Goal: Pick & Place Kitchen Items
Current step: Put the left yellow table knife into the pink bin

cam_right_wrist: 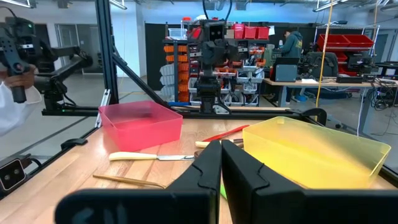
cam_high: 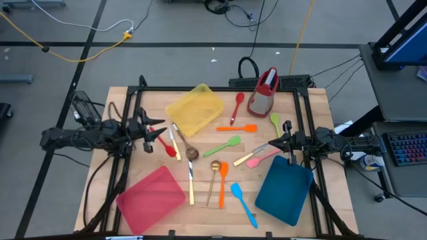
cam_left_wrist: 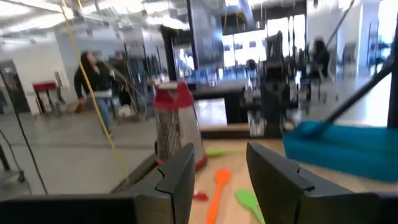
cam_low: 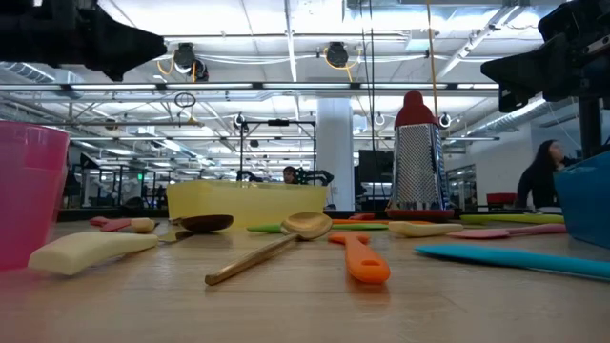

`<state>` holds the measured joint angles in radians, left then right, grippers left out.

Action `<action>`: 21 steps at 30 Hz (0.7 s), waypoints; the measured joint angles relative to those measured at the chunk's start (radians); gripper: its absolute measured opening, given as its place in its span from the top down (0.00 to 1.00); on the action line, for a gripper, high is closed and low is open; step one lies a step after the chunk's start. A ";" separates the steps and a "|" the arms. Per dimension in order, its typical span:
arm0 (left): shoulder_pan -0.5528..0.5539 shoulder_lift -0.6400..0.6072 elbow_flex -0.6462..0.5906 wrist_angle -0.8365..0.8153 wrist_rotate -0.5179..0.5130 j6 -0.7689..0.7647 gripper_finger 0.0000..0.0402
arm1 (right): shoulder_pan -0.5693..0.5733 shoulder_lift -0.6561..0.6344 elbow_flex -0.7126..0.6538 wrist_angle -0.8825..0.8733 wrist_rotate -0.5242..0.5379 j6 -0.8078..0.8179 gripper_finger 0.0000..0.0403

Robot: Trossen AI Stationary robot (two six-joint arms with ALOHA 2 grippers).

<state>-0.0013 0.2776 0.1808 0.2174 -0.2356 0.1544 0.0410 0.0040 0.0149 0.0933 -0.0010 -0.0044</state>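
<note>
Several slim utensils lie flat on the wooden table between my arms: a red spoon point(cam_high: 237, 108), an orange spatula point(cam_high: 237, 128), a green spatula point(cam_high: 223, 145), a wooden spoon point(cam_high: 187, 147), a gold spoon point(cam_high: 213, 175) and a blue spatula point(cam_high: 244, 204) among them. My left gripper point(cam_high: 159, 133) hovers open and empty at the table's left, above a red spatula point(cam_high: 168, 148); its fingers stand apart in the left wrist view point(cam_left_wrist: 219, 152). My right gripper point(cam_high: 275, 141) hovers shut and empty at the right, near a pink spatula point(cam_high: 264, 159); it also shows in the right wrist view point(cam_right_wrist: 221, 148).
A yellow tray point(cam_high: 195, 108) stands at the far middle, a pink-red tray point(cam_high: 150, 195) at the near left and a blue tray point(cam_high: 283, 190) at the near right. A red-topped metal grater point(cam_high: 263, 91) stands upright at the far right. A black frame point(cam_high: 220, 89) rims the table.
</note>
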 joint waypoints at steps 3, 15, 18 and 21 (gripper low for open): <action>0.001 0.097 0.072 -0.076 0.000 -0.017 0.63 | 0.000 0.000 0.000 0.000 0.000 0.000 0.98; 0.001 0.479 0.344 -0.515 0.003 -0.073 0.63 | 0.000 0.000 0.000 0.000 0.000 0.000 0.98; 0.001 0.554 0.358 -0.532 0.029 -0.072 0.63 | 0.000 0.000 0.000 0.000 0.000 0.000 0.98; 0.001 0.616 0.362 -0.528 0.067 -0.071 0.63 | 0.000 0.000 0.000 0.004 0.000 0.000 0.98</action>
<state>-0.0006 0.8934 0.5426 -0.3103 -0.1685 0.0835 0.0410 0.0040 0.0151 0.0969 -0.0010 -0.0044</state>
